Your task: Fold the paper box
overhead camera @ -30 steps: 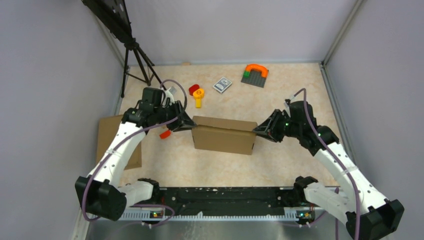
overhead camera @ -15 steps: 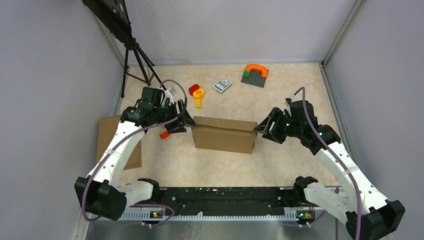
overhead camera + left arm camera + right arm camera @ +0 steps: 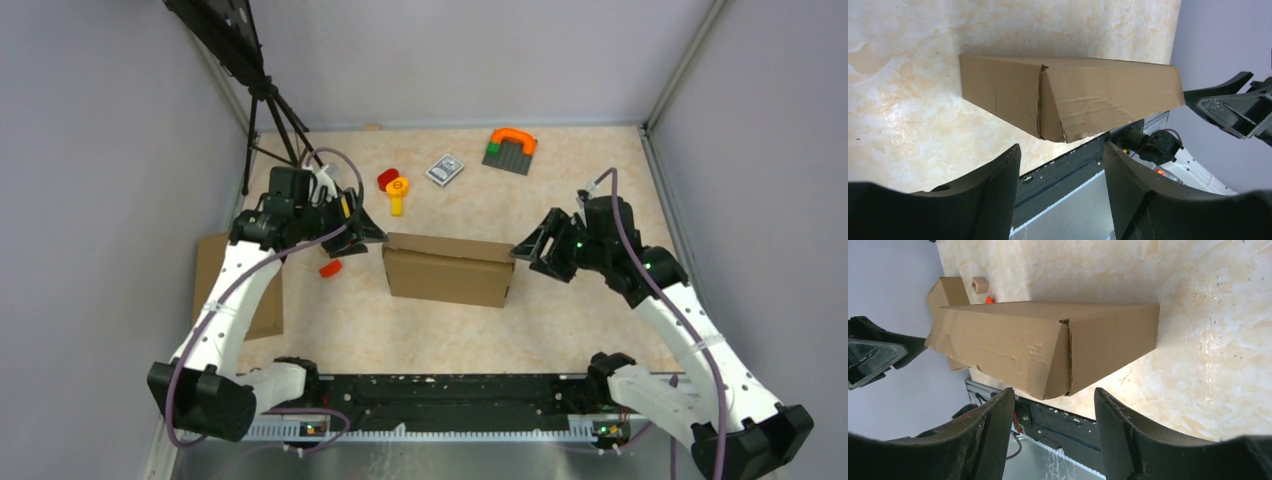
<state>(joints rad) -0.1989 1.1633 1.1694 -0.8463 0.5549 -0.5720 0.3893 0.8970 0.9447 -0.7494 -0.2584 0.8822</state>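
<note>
On the marbled table (image 3: pixel 570 190), the paper box (image 3: pixel 447 272) is lying not fully closed at the centre. We are flanking its short ends, left gripper (image 3: pixel 372 232) and right gripper (image 3: pixel 522 250) both released, grasping nothing, just clear of the cardboard.

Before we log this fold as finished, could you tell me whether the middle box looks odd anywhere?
Yes: the box is not fully closed; in both wrist views its lid stands ajar, and the cardboard is rumpled along one long edge.
</note>
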